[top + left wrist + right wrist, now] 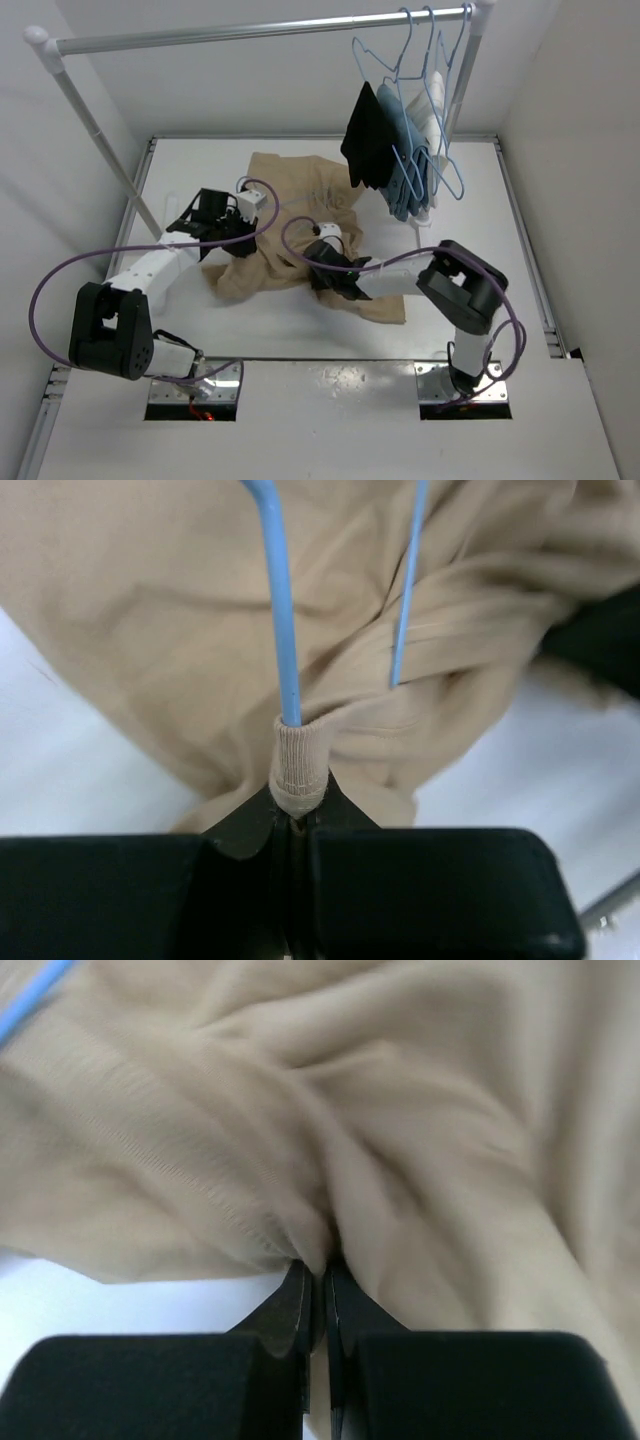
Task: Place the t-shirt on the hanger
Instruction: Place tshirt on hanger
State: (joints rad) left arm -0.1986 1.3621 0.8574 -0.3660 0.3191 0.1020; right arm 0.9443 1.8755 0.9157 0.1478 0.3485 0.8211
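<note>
The tan t-shirt (300, 205) lies crumpled on the white table (470, 190). My left gripper (243, 238) is at the shirt's left edge. In the left wrist view it (296, 815) is shut on a ribbed fold of the t-shirt (298, 765), and the pale-blue wire of the hanger (283, 620) runs out of that fold, with a second wire to its right. Part of the hanger is hidden in the cloth. My right gripper (322, 272) is on the shirt's near middle. In the right wrist view it (320, 1270) is shut on a pinch of the t-shirt (330, 1140).
A clothes rail (260, 30) spans the back, with a slanted post (100, 140) at the left. At its right end hang like hangers bearing a black garment (364, 135), a blue garment (405, 170) and white cloth (427, 130), just behind the shirt.
</note>
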